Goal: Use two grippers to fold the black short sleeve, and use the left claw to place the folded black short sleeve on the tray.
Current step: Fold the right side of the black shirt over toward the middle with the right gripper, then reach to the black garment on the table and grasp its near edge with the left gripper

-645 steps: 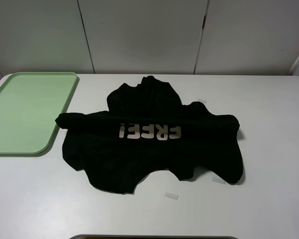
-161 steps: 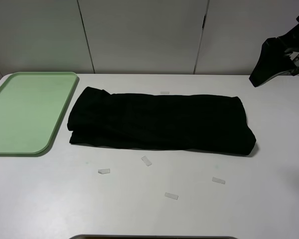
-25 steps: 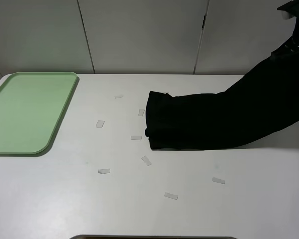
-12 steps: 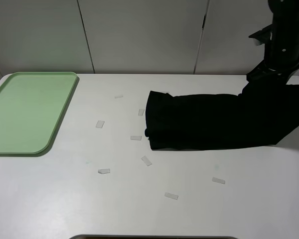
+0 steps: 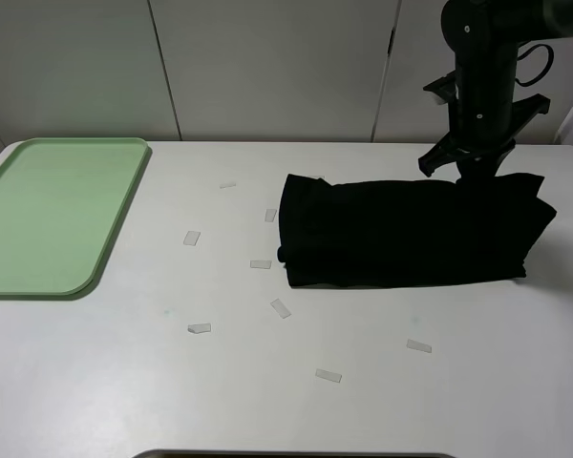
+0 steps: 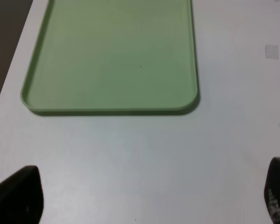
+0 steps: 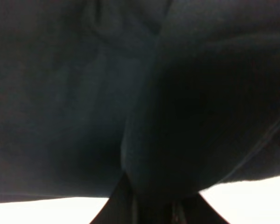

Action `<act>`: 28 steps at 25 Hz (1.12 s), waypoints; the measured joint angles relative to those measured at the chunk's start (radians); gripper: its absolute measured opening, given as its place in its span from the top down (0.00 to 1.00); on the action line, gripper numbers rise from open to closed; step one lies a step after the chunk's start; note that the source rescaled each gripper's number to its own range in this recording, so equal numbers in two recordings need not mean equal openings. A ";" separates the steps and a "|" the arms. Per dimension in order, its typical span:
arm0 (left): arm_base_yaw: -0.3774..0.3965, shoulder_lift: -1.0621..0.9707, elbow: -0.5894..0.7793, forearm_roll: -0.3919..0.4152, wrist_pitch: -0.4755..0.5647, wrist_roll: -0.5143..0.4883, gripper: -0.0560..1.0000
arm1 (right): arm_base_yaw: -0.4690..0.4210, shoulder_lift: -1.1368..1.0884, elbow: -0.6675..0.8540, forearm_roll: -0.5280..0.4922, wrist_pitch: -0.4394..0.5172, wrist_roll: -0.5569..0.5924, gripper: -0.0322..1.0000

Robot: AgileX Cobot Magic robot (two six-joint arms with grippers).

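Note:
The black short sleeve [image 5: 401, 234] lies as a folded black bundle on the white table, right of centre; no letters show. My right gripper [image 5: 470, 174] stands over its far right part, shut on the cloth, and holds the right end folded back over the bundle. In the right wrist view black cloth [image 7: 130, 93] fills the picture, pinched at the right gripper [image 7: 147, 210]. The light-green tray [image 5: 48, 210] sits at the far left and holds nothing. My left gripper [image 6: 140, 200] is open and empty, its fingertips [image 6: 18, 193] wide apart, above bare table close to the tray [image 6: 112, 51].
Several small pale paper scraps [image 5: 281, 307] lie on the table left of and in front of the shirt. Grey wall panels stand behind the table. A dark edge shows at the table's front.
My right arm has swung left and down with the shirt's right end. The cloth that hung stretched up to the right now lies doubled over the bundle. The shirt is shorter.

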 joint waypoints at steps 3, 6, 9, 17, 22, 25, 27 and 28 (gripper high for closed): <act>0.000 0.000 0.000 0.000 0.000 0.000 0.06 | 0.019 0.000 0.000 0.004 0.002 0.020 0.91; 0.000 0.000 0.000 0.000 0.000 0.000 0.06 | 0.022 0.000 0.000 0.021 0.004 0.040 0.88; 0.000 0.000 0.000 0.000 0.000 0.000 0.06 | 0.022 0.001 0.000 0.062 0.003 0.056 0.48; 0.000 0.000 0.000 0.000 0.000 0.000 0.06 | 0.022 -0.005 -0.002 0.148 0.000 0.079 0.01; 0.000 0.000 0.000 0.000 0.000 0.000 0.06 | 0.022 -0.069 -0.002 0.150 0.009 0.078 0.00; 0.000 0.000 0.000 0.000 0.000 0.000 0.06 | 0.022 -0.118 -0.002 0.150 0.023 0.063 0.00; 0.000 0.000 0.000 0.000 0.000 0.000 0.06 | 0.022 -0.162 -0.002 0.160 0.023 0.049 0.00; 0.000 0.000 0.000 0.000 0.000 0.000 0.06 | 0.022 -0.187 -0.002 0.167 0.023 0.044 0.00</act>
